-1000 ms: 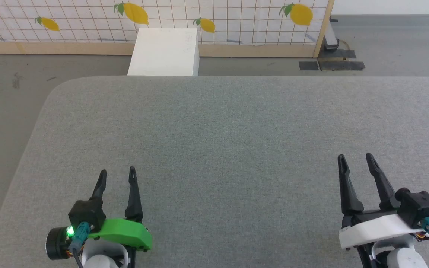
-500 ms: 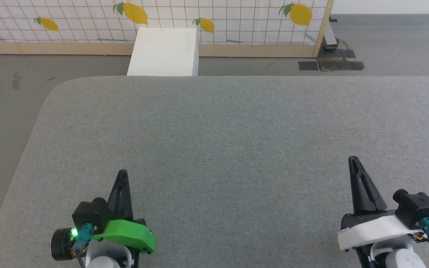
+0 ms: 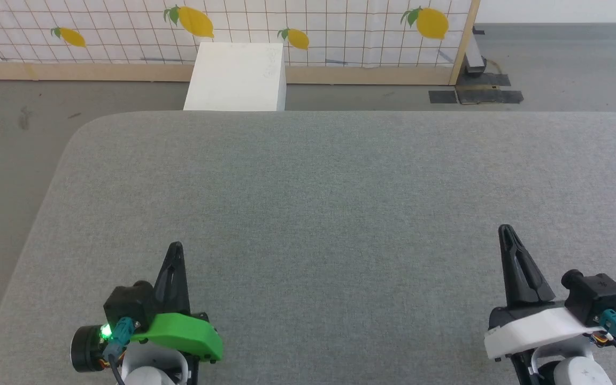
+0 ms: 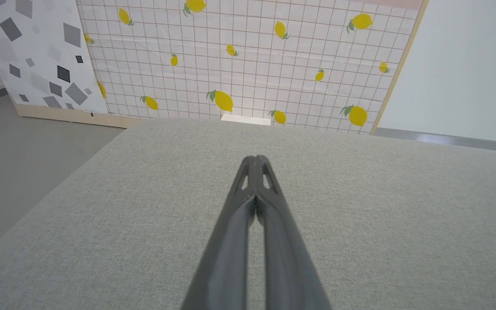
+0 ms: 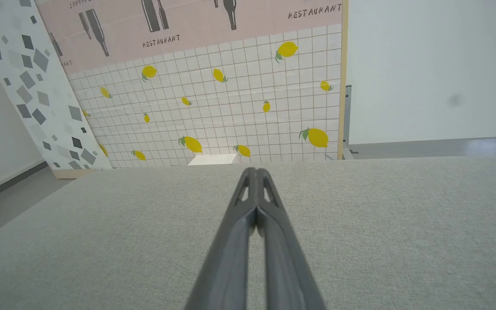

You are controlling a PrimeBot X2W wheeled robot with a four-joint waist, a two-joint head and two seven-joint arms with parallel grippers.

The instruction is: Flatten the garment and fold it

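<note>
Head view: the grey padded table is cut off at its right and near sides. The white box past the far edge has its base hidden behind the table, and the faint marking on it is too small to read. The lemon-print panel is cut at the top. The arms behind the left gripper and the right gripper run out at the bottom edge.

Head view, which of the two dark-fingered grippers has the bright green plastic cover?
The left gripper, at lower left; the right gripper has a white cover.

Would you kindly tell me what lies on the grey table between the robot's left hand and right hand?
Nothing lies there: in the head view, the stretch of grey table between the left hand and the right hand is bare.
</note>
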